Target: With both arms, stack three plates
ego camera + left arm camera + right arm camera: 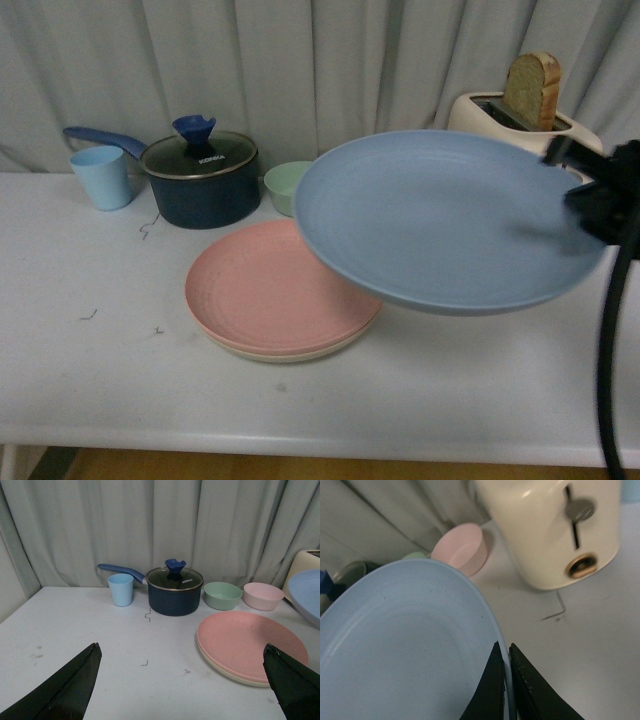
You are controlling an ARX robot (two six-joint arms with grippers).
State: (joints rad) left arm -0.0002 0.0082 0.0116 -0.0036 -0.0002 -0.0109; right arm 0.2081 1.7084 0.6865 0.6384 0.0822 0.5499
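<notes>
Above the worktop (100, 380), the blue plate (440, 220) hangs face up and roughly level. Its left edge overlaps the pink plate (265, 285), which lies on the cream plate (300, 354). The right pincer (504, 652) clamps the blue plate's rim, while the left pincer (181, 650) is spread wide and empty. Being round, the blue plate has no long axis; it reaches leftward from the grip. This looks like the final carry, and the next move calls for shifting left, centring, lowering and releasing.
</notes>
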